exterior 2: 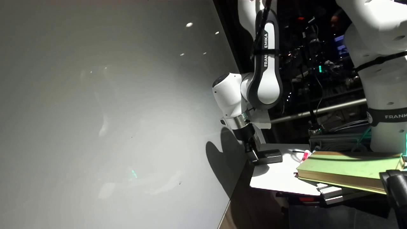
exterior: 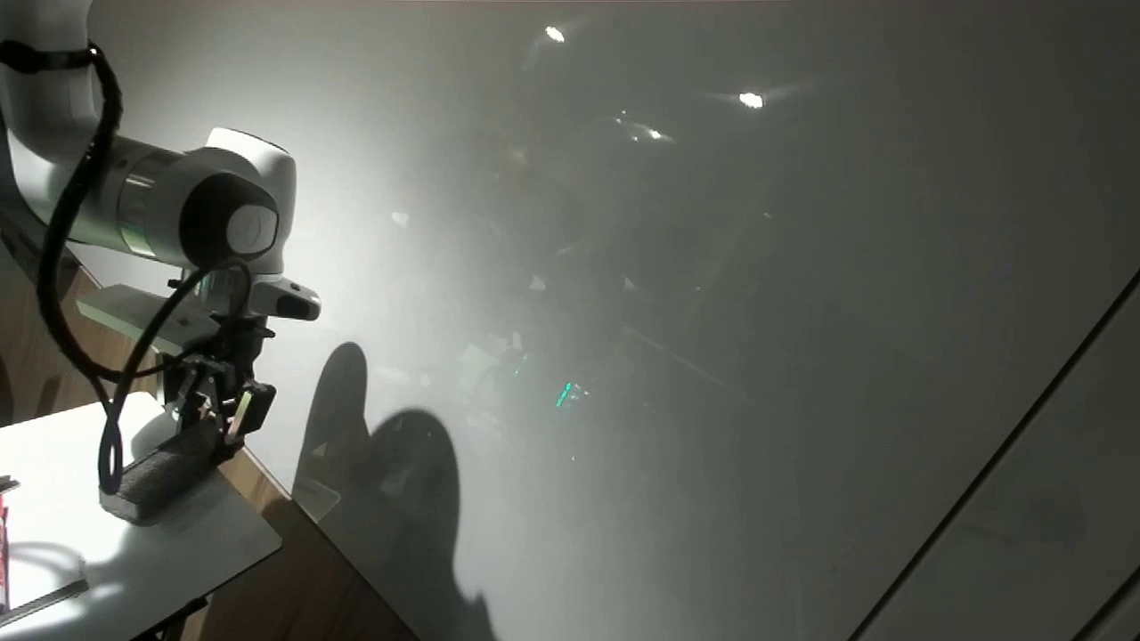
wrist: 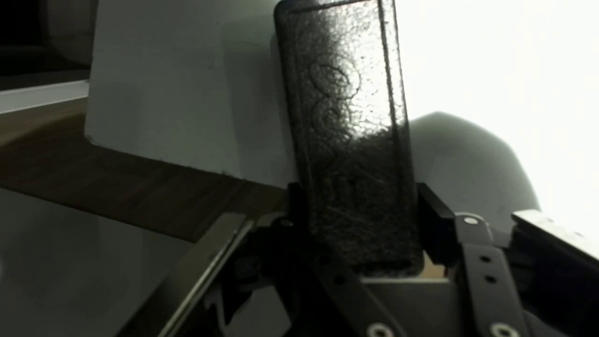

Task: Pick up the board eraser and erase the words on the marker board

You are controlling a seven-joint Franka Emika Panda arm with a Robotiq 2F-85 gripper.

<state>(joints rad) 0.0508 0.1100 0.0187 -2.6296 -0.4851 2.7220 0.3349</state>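
The eraser [wrist: 346,131] sits clasped between gripper [wrist: 364,213] fingers [wrist: 435,224]

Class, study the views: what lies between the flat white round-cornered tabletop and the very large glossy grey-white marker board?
A brown wood-grained strip lies between the tabletop and the marker board, visible in both exterior views and the wrist view.
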